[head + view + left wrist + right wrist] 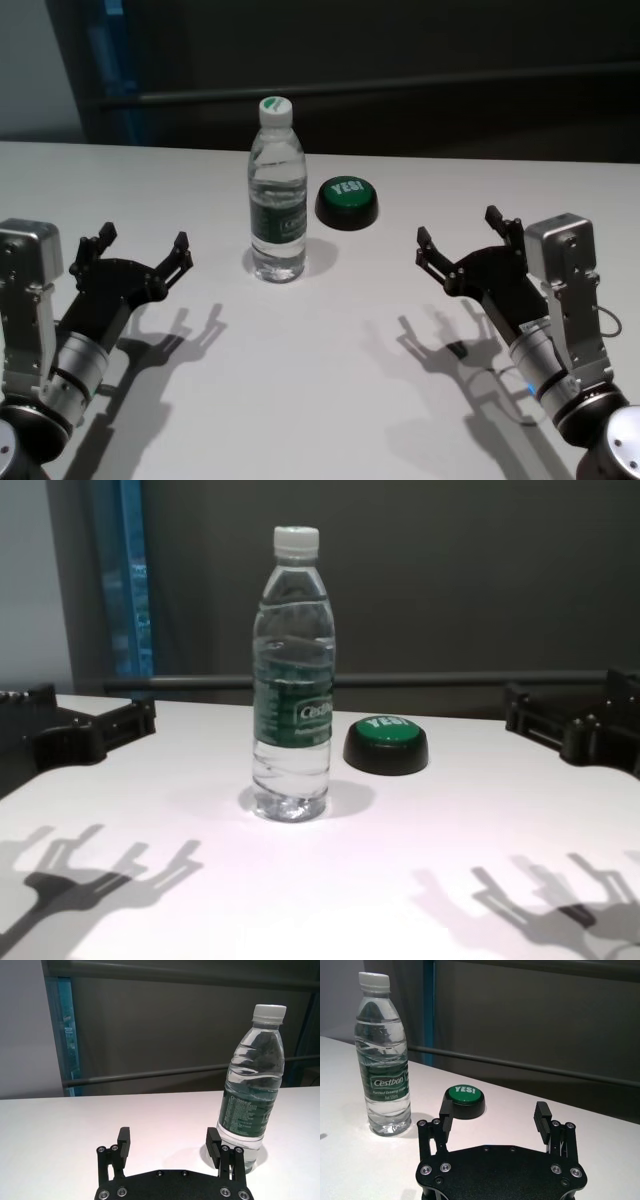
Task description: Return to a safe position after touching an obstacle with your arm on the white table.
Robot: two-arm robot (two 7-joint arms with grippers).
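Observation:
The obstacle, a clear water bottle [277, 200] with a white cap and a dark green label, stands upright on the white table [330, 390], a little behind the middle. It also shows in the left wrist view [250, 1105], the right wrist view [384, 1070] and the chest view [292, 680]. My left gripper [143, 242] is open and empty, held above the table to the left of the bottle and apart from it [168, 1140]. My right gripper [458, 230] is open and empty, held above the table to the right, well clear of the bottle [494, 1115].
A low round green button [347, 200] marked "YES!" on a black base sits just right of the bottle and slightly behind it [464, 1100]. A dark wall with a rail runs behind the table's far edge. Bare tabletop lies in front of the bottle.

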